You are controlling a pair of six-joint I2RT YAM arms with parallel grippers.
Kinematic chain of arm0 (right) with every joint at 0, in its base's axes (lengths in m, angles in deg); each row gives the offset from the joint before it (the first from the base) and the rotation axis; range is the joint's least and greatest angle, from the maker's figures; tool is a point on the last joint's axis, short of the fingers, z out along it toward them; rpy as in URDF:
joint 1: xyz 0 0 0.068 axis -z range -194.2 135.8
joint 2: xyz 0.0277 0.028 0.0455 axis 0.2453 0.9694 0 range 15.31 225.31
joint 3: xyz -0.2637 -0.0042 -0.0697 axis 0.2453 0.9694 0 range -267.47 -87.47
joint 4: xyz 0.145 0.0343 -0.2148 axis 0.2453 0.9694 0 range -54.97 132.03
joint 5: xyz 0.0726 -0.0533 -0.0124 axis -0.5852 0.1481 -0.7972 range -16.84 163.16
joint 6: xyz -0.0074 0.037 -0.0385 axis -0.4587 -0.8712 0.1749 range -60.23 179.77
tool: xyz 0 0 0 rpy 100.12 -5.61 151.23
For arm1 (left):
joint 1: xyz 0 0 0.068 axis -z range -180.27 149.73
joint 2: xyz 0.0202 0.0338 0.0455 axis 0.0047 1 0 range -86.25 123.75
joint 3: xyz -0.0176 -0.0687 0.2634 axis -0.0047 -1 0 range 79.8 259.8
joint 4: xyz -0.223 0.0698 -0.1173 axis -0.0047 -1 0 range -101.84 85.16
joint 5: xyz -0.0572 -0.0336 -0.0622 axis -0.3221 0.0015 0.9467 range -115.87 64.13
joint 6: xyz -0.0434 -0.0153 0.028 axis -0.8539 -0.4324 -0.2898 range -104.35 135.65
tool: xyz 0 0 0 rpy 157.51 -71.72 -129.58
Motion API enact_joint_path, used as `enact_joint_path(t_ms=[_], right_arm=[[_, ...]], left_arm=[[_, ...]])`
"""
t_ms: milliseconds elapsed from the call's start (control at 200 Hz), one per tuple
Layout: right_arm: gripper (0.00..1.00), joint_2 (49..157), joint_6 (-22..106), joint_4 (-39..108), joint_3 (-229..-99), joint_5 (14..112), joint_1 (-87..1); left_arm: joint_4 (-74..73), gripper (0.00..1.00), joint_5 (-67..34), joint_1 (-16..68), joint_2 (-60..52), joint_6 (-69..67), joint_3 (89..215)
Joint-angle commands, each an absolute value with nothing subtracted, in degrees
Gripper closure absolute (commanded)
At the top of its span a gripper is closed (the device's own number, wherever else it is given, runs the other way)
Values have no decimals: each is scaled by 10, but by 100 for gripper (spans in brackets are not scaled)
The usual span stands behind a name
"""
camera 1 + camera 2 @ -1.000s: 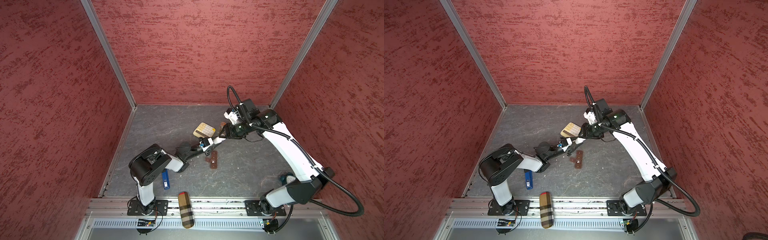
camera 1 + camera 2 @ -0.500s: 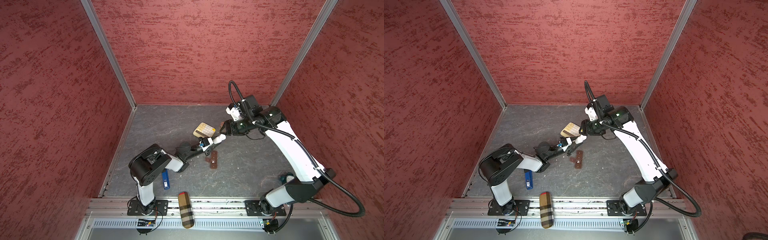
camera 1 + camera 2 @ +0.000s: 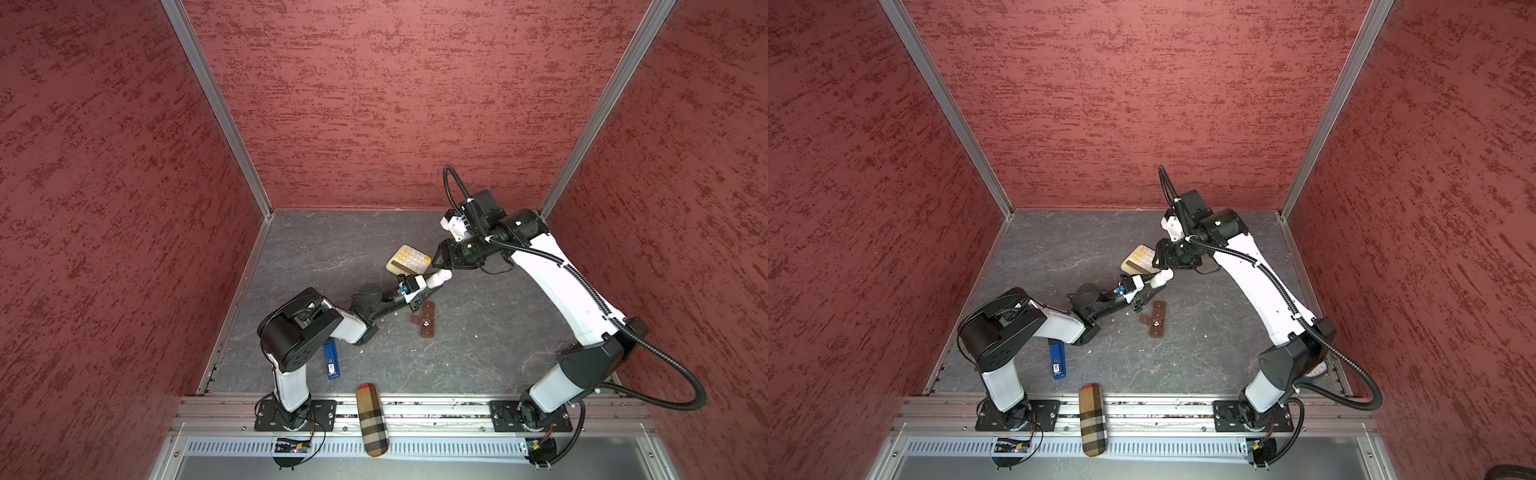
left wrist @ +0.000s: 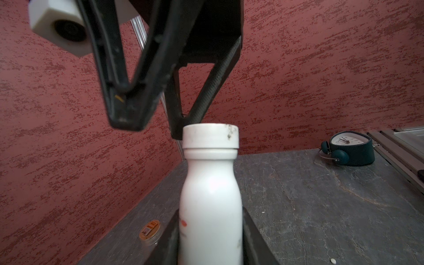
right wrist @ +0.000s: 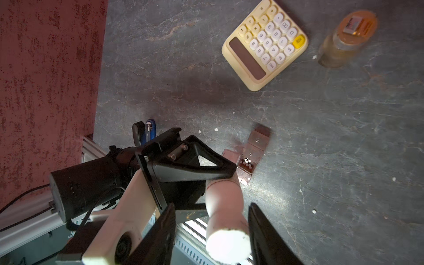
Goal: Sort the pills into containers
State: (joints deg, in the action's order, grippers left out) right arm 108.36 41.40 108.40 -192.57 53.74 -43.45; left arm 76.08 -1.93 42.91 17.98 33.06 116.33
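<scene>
Clamped on the body of a small white bottle (image 4: 210,195): the left gripper (image 4: 210,229), jaws pressed to both sides. Cap on, bottle held clear of the desk (image 3: 332,249), cap end toward the back right corner. Spread above that cap and to its back side: the right gripper (image 5: 211,231), reaching in from the back edge side. One finger (image 4: 175,126) close against the cap, touching or not hard to tell, the other with a clear gap. Released, then, with nothing grasped.

On the desk, about midway between the left and right edges and a little nearer the front edge: the strip box (image 3: 428,326), dark brown and flat. Just beside the left gripper on its front-edge side, apart from the jaws and untouched. Farther from the right gripper, with the bottle in between. One compartment open, lid (image 5: 230,154) flipped out sideways, a small cluster of white pills (image 5: 246,161) inside. More white specks loose on the bare desk around the box, too small to name with certainty.

Elsewhere:
- a cream calculator (image 3: 409,259) toward the back edge, just beside the right gripper
- an amber bottle (image 5: 346,39) near the calculator
- a blue stick (image 3: 331,361) toward the front left corner
- a plaid case (image 3: 371,419) across the front rail
- a teal clock (image 4: 351,151) near the front right corner
</scene>
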Motion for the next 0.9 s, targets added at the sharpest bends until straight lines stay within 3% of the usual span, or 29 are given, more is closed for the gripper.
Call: enact_joint_path(t_ms=[0, 506, 696, 897], right_arm=[[49, 1062, 426, 1073, -1909, 519, -440], [54, 1010, 426, 1082, -1865, 518, -448], [45, 1012, 433, 1092, -1888, 570, -448], [46, 1039, 450, 1103, -1905, 576, -448]], left_arm=[[761, 100, -20, 430, 179, 324, 1168], [761, 100, -16, 422, 184, 321, 1174], [761, 100, -14, 424, 179, 320, 1170], [760, 100, -17, 427, 174, 319, 1163]])
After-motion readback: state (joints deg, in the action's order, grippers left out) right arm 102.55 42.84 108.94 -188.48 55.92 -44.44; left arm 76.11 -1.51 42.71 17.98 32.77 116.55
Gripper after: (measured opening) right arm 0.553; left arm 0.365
